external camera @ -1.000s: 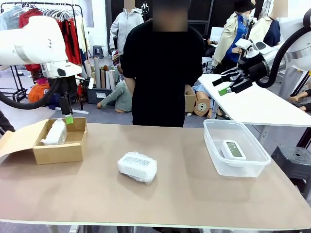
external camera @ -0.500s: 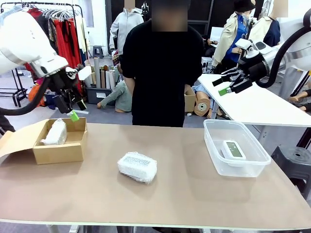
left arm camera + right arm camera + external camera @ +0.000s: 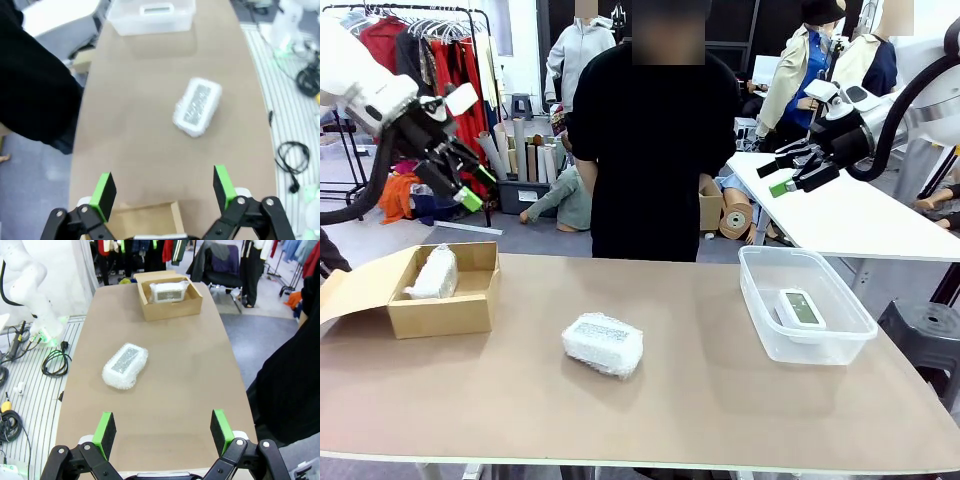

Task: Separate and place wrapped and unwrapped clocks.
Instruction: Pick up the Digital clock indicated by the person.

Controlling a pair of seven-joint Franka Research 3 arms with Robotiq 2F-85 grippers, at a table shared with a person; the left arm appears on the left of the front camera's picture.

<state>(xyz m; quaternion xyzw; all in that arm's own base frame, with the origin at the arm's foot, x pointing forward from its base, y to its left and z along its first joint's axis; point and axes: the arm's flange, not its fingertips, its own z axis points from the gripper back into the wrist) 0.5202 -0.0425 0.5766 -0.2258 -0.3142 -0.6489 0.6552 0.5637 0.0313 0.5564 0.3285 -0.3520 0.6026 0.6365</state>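
One bubble-wrapped clock [image 3: 603, 344] [image 3: 197, 106] [image 3: 125, 365] lies loose near the table's middle. Another wrapped clock [image 3: 433, 272] [image 3: 170, 291] rests inside the open cardboard box [image 3: 440, 312] [image 3: 172, 311] at the left. The bare white clock [image 3: 800, 308] [image 3: 156, 9] with its grey-green screen lies in the clear plastic bin [image 3: 810, 348] [image 3: 150, 24] at the right. My left gripper [image 3: 477, 187] [image 3: 162, 187] hangs open and empty, high above and behind the box, tilted. Open and empty too, my right gripper [image 3: 775, 176] [image 3: 162, 427] is raised above the bin's far side.
A person in black [image 3: 655, 150] stands at the table's far edge, between the two arms. A second white table [image 3: 860, 215] is behind the bin. Cables lie on the ribbed platform on my side of the table [image 3: 55, 362].
My left arm has risen from just above the box and swung back to the left, tilting its gripper. The right arm and all clocks are unmoved.
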